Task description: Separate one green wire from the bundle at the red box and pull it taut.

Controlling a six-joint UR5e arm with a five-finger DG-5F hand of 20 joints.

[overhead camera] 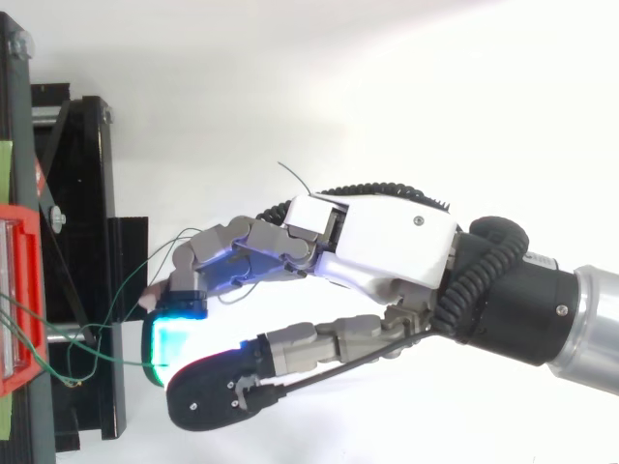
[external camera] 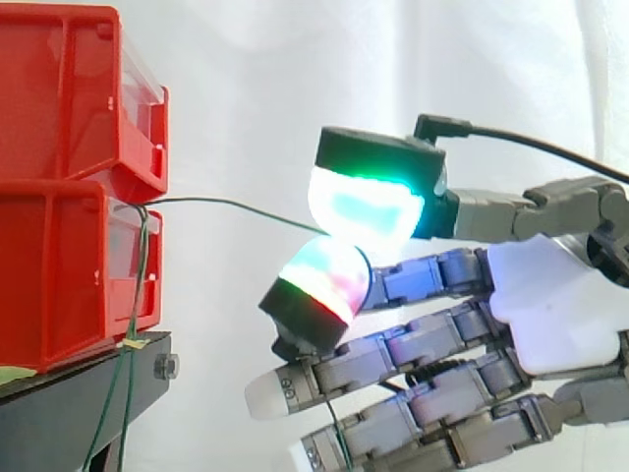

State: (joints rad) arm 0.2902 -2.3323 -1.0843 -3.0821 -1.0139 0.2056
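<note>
On the black metal stand (external camera: 59, 423): two red plastic bins (external camera: 69, 265), stacked one on the other at the left of the side view, in front of the white curtain (external camera: 256, 79).
Bundle of green wires (external camera: 136, 295): hanging from the seam between the two bins, down the front of the lower bin and past the edge of the stand; in the top view, looped loosely over the stand beside the red bin.
Thin green wire (external camera: 236, 205): drawn out of that same seam and away from the hanging strands, running rightwards through open air to the hand – almost straight, with a slight upward bow near the bins.
Hand (external camera: 550, 305): entering from the right, level with the lower bin, well apart from both bins.
Pads (external camera: 364, 211): the thumb's glowing green and cyan above, a finger's glowing red, white and green just below, pressed together tip to tip.
Hold: closed in a pinch on the thin green wire, at the point where the two pads meet – nothing else caught between them.
Other fingers: stretched out nearly straight beneath the pinch, pointing towards the stand, one tipped with a plain white pad.
</note>
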